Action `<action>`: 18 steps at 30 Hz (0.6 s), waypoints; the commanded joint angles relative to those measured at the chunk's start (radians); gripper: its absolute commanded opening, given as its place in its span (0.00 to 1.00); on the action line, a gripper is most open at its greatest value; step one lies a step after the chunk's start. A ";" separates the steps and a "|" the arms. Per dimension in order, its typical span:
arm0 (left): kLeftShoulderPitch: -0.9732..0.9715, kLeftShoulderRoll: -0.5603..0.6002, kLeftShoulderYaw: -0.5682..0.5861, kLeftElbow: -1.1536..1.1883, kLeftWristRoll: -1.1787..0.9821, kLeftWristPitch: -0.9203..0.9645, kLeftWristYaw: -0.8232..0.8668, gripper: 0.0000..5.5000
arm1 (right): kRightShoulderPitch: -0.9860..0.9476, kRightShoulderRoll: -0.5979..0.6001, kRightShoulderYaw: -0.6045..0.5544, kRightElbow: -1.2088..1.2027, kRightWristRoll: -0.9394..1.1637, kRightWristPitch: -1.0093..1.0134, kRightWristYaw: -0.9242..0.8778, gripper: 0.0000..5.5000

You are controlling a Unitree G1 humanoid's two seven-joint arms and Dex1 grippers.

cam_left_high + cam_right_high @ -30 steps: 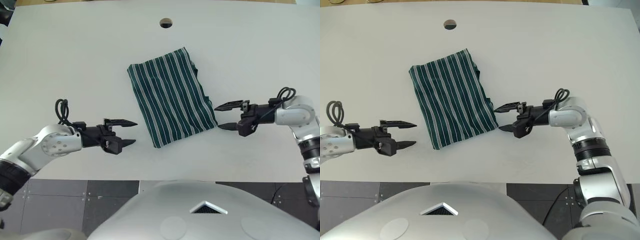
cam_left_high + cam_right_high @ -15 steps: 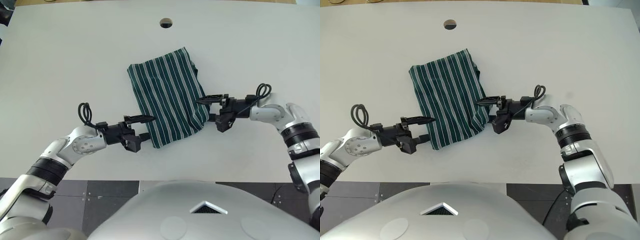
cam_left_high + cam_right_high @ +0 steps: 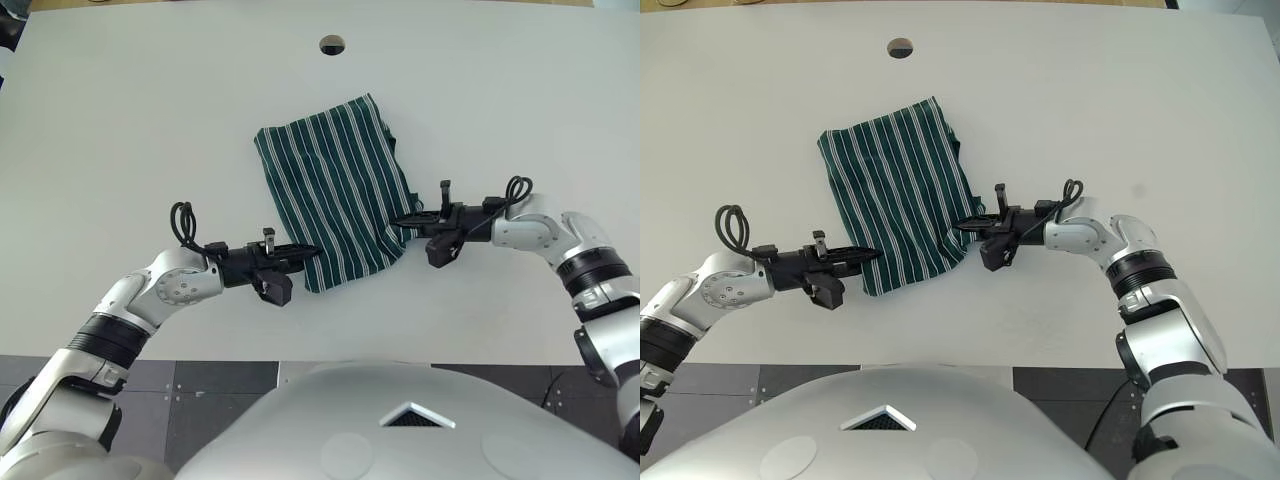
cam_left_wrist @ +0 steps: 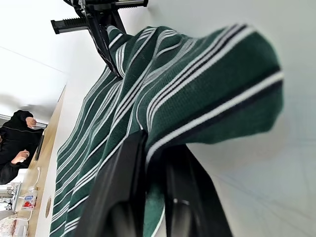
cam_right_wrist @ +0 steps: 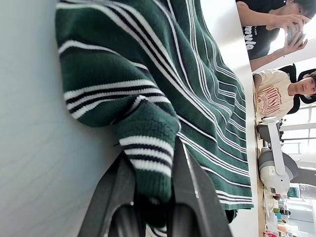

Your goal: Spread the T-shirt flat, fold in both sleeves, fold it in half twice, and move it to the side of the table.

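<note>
1. Left eye view: the left gripper, well nearer the robot than the round hole, was pinched on the near-left corner of the T-shirt.
2. The T-shirt lay as a folded rectangle on the table, just nearer than the hole.
3. The right gripper, nearer than the hole and to its right, was clamped on the near-right corner; holding both corners probably served to drag the T-shirt nearer the robot.
</note>
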 commanded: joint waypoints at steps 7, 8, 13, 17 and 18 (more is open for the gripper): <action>0.106 0.079 -0.035 -0.233 -0.405 0.263 -0.320 0.02 | 0.145 -0.137 0.094 -0.305 0.517 0.263 0.407 0.04; 0.125 0.108 -0.032 -0.298 -0.496 0.326 -0.374 0.02 | 0.175 -0.172 0.100 -0.408 0.611 0.352 0.474 0.04; 0.195 0.241 0.041 -0.480 -0.759 0.566 -0.552 0.02 | 0.266 -0.318 0.039 -0.779 0.898 0.707 0.631 0.04; 0.248 0.249 0.121 -0.539 -0.837 0.633 -0.585 0.02 | 0.302 -0.369 -0.036 -0.917 1.009 0.889 0.684 0.04; 0.264 0.242 0.139 -0.543 -0.843 0.638 -0.587 0.02 | 0.301 -0.367 -0.048 -0.931 1.002 0.911 0.689 0.04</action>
